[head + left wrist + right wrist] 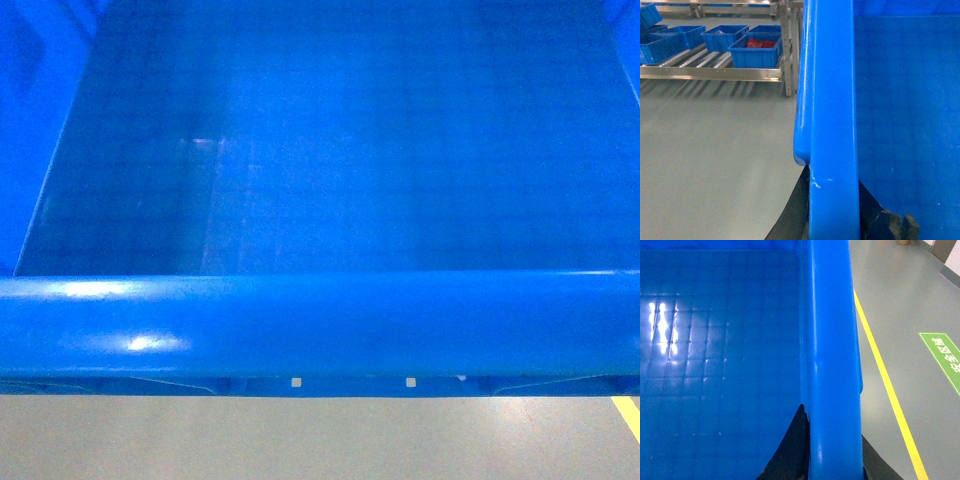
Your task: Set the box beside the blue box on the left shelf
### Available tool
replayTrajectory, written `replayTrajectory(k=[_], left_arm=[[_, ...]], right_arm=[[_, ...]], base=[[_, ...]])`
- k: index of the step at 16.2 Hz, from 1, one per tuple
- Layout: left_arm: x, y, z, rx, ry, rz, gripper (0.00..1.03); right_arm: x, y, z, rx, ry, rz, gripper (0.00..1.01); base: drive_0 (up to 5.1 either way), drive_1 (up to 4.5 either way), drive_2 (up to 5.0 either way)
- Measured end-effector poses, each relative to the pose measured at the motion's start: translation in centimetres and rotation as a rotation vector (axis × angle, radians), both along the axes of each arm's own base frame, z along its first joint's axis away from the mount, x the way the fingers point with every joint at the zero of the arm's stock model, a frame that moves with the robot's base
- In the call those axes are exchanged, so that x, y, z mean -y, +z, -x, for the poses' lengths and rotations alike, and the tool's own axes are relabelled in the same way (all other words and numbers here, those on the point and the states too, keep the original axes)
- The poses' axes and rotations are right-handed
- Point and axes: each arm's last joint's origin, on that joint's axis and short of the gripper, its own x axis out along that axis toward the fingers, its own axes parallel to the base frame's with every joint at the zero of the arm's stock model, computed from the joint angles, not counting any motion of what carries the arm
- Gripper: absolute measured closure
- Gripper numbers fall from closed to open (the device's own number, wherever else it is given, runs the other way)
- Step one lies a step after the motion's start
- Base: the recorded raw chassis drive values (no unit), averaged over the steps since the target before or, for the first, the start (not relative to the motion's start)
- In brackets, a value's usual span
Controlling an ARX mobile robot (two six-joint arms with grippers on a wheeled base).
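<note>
Jaws: left gripper (834,227) and right gripper (832,467) each clamp rim of box (320,330), one per side wall. Box carried above floor (300,440), well apart from shelf (710,74). Keep box level; steer left toward blue crates (755,50).

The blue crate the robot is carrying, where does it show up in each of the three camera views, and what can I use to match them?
Head: the blue crate fills most of the picture, its near rim crossing the lower part.
Left wrist: its rim runs up the middle, inside to the right; the left gripper straddles it at the bottom.
Right wrist: inside on the left, rim up the middle; the right gripper straddles it at the bottom.
Shared landmark: the thick rolled rim.
</note>
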Motion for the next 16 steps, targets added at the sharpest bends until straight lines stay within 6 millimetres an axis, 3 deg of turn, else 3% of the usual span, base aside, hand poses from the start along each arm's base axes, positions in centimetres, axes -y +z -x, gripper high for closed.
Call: replayTrajectory(k=[16], left_arm=[[0.0,-0.06,-0.01,-0.005,0.001,-0.002,0.94]], right_arm=[[0.01,-0.06,0.02,-0.003,-0.001,0.002,0.92]], base=[[0.0,4.23,-4.2]])
